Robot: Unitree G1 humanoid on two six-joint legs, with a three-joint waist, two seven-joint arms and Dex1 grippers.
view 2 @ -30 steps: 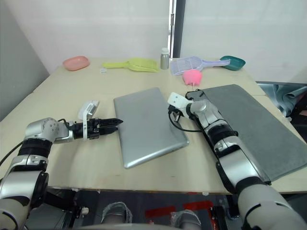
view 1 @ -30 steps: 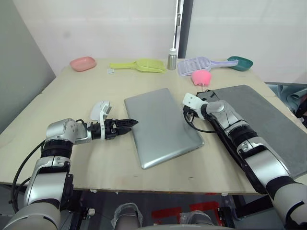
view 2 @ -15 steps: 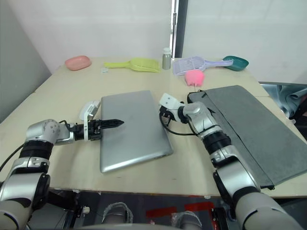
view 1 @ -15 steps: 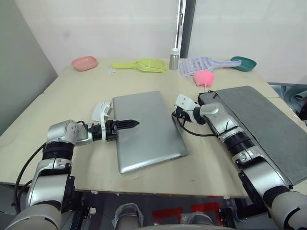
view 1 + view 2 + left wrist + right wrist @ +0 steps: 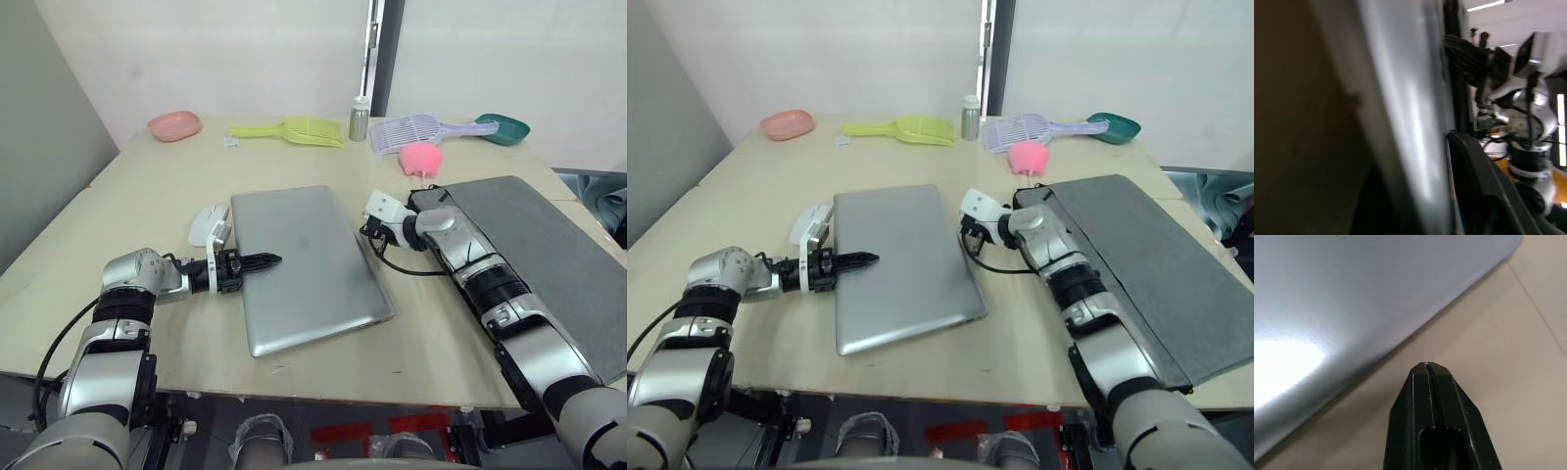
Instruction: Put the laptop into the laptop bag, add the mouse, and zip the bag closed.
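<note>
Thin silver-grey metal laptop (image 5: pixel 306 264) flat mid-desk (image 5: pixel 147 196), closed. Left gripper (image 5: pixel 274 259) with black fingers partly open, tips over the laptop's left edge. Right gripper (image 5: pixel 1429 369) fingers clenched on nothing, just off the laptop's right edge. Small white oval mouse (image 5: pixel 205 222) beside the laptop's far-left corner. Flat grey fabric laptop bag (image 5: pixel 544 255) on the right.

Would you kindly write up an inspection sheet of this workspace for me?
Surface: tan table.
Job's things: laptop closed, flat, outside the laptop bag; mouse beside the laptop.
Clutter: pink dish, yellow scoop, bottle, lilac scoop, teal scoop, pink toy.
Grippers: left gripper partly open, over the laptop's edge; right gripper shut, beside the laptop.
Cables: black cable by right wrist.
Surroundings: white wall.
</note>
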